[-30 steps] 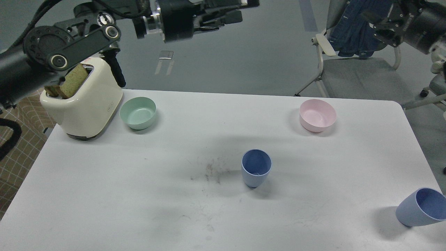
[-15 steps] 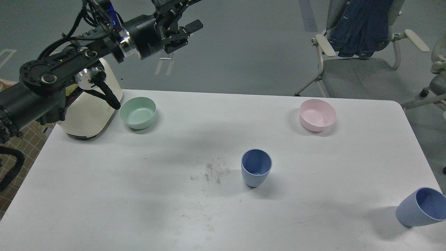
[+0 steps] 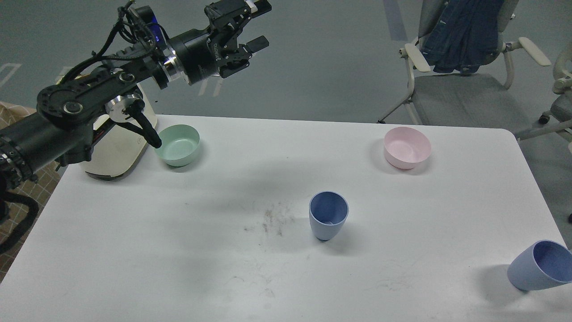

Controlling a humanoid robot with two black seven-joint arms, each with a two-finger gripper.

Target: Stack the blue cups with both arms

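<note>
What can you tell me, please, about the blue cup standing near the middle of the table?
The blue cup is a handleless tumbler in matte periwinkle blue, plastic by the look of it, with a darker blue inside. It tapers from a wide round rim to a narrow rounded base. It stands upright, open end up, and looks empty. It rests on the white table, just right of a dark scuffed patch, casting a soft shadow. Nothing else touches it; no gripper is near it.
</note>
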